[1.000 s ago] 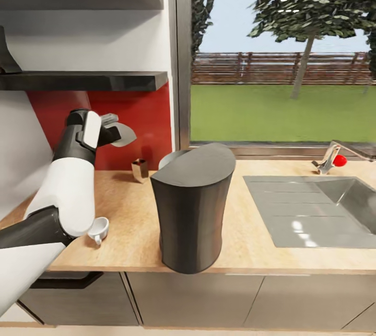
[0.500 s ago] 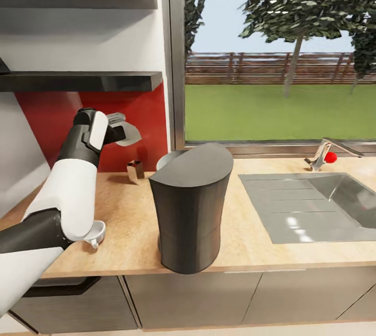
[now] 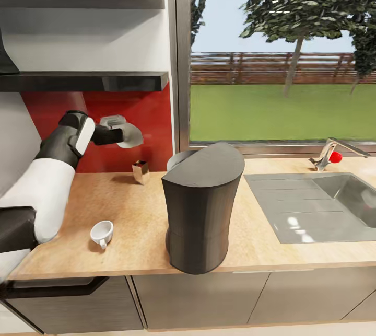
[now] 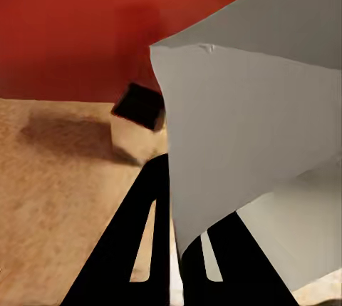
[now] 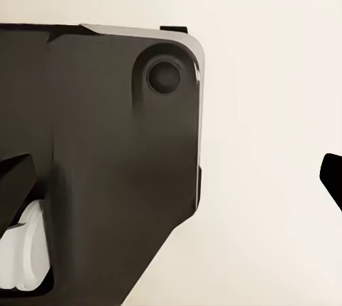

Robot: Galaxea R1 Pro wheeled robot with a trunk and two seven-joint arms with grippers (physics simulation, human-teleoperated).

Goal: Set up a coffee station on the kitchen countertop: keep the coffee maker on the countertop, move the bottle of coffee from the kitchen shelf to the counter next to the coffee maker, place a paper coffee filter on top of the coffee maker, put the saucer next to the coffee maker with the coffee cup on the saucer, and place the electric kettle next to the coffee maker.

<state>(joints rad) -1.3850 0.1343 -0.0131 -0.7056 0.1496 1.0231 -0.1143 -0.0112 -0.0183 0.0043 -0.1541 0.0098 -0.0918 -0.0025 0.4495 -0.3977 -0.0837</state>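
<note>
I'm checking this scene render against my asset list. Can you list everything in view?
coffee maker: 1, dark grey, front of countertop
countertop: 1, light wood
coffee cup: 1, white, countertop, beside the coffee maker
small box: 1, metallic, by red backsplash
paper coffee filter: 1, grey-white, held above countertop
sink: 1, steel, beside the coffee maker
faucet: 1, silver, red knob
shelf: 1, dark, on wall
left gripper: 1, dark, gripping the filter
</note>
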